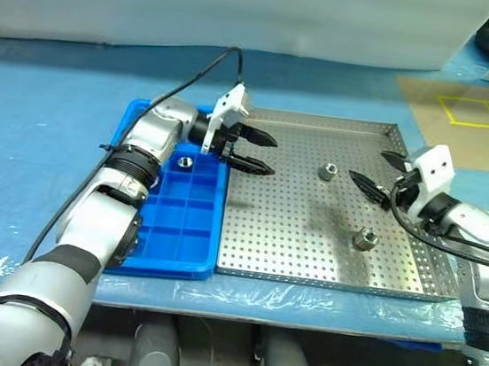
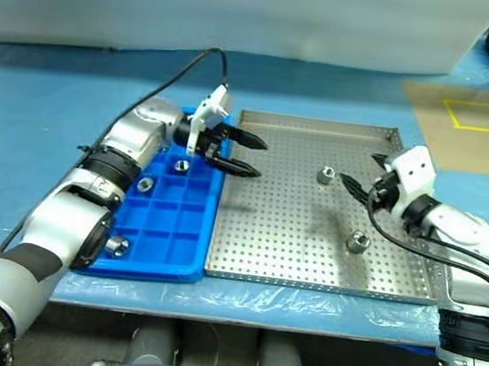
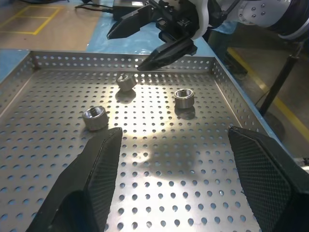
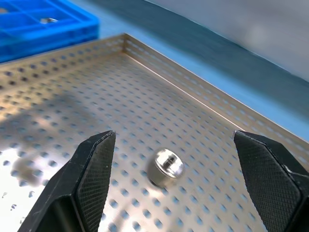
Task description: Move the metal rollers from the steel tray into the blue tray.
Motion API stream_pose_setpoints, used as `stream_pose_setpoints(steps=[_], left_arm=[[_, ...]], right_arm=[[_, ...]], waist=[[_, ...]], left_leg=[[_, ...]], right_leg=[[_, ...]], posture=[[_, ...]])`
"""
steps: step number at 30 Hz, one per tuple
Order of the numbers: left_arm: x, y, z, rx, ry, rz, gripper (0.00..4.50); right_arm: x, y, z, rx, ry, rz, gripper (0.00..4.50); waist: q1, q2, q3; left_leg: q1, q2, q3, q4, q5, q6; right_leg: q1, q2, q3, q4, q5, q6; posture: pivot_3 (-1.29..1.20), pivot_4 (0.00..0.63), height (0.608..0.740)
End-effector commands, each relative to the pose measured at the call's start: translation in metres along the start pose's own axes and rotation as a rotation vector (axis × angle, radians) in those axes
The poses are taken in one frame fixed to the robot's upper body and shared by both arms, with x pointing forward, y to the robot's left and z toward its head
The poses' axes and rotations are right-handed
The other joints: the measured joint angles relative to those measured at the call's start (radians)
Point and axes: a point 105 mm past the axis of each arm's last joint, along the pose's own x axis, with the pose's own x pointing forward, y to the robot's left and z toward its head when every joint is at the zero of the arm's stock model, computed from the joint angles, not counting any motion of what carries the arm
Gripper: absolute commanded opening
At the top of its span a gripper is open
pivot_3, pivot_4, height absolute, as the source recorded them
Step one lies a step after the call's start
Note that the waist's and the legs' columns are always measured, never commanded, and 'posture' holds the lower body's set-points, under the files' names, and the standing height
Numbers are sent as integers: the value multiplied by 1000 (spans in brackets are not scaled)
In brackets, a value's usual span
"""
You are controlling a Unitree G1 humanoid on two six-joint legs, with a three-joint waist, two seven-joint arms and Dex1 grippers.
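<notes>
Fingers on both of your grippers are spread wide and not holding a thing. Your left gripper [image 1: 254,151] hangs over the left edge of the steel tray [image 1: 306,260], right where it meets the blue tray [image 1: 184,256], and points across toward the right. Your right gripper [image 1: 378,173] sits over the tray's right side, pointing back in toward the left one, so the two face each other with open tray floor between them.

Rollers: from the head views you've got two on the steel tray. One roller [image 1: 327,171] sits toward the far middle, between the two grippers and closer to the right one. The second roller [image 1: 363,239] is nearer you, toward the right rim, below the right gripper. Your left wrist view actually picks up a third roller [image 3: 95,118] on the perforated floor, with the other two farther off near the right gripper's fingers [image 3: 166,52]. Your right wrist view has one roller [image 4: 165,166] lying right between its own fingers, on the tray floor, not touched.

Blue tray already has some in it: one [image 2: 181,165] in a far compartment, one [image 2: 144,184] about midway along the left column, and one [image 2: 116,244] in a near-left compartment. Both trays sit side by side, touching, on the blue-covered desk [image 1: 34,148].
</notes>
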Motion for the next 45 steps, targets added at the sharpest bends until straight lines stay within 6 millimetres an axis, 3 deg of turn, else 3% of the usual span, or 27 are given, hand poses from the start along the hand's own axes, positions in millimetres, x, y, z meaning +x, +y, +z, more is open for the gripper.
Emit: stream_pose_setpoints(steps=[1,12,17,22,32,36,37,41,45], left_arm=[[1,0,11,51,-13,-19,3678],[-9,-1,3,51,2,10,3678],[-14,-3,0,44,-1,38,3678],[-18,-4,-1,38,-2,60,3678],[-23,-4,-2,35,10,87,3678],[-23,-3,-2,38,15,85,3721],[-23,-3,-2,38,16,86,3721],[-22,-2,-2,40,17,87,3721],[-25,-1,3,44,5,97,3721]], right_arm=[[-14,-20,-16,17,28,-87,4055],[9,-50,-54,85,87,-187,4055],[27,-45,-72,120,135,-151,4055],[36,-42,-71,136,119,-126,4055],[35,-35,-86,158,147,-121,4055],[33,-37,-89,135,162,-143,2833],[33,-37,-90,133,163,-142,2833],[32,-36,-91,133,161,-145,1810],[32,-32,-88,147,143,-113,1682]], waist=[[-7,0,0],[-32,0,0],[-25,1,0],[-10,1,0],[0,1,0],[0,1,0],[-1,1,0],[-1,1,0],[-1,1,0]], left_leg=[[0,0,0,0,0,0],[0,0,0,1,-3,6],[-1,0,0,2,-4,9],[-2,0,1,2,-4,11],[-1,0,2,2,-5,10],[-1,1,2,2,-5,10],[-1,1,2,2,-5,10],[-1,1,2,2,-6,9],[-1,1,3,1,-6,10]], right_leg=[[0,0,0,0,0,0],[0,0,0,0,0,0],[0,0,-1,-1,0,0],[0,0,-1,-1,0,-1],[0,-1,-1,-1,0,-1],[0,-1,-1,-1,0,-1],[0,-1,-1,-1,0,-1],[0,-1,-1,-2,0,-1],[0,-1,-1,-4,0,-1]], posture=[[-410,150,740],[-341,150,740],[-304,150,740],[-284,150,740],[-279,150,740],[-286,150,740],[-286,150,740],[-290,150,740],[-289,150,740]])
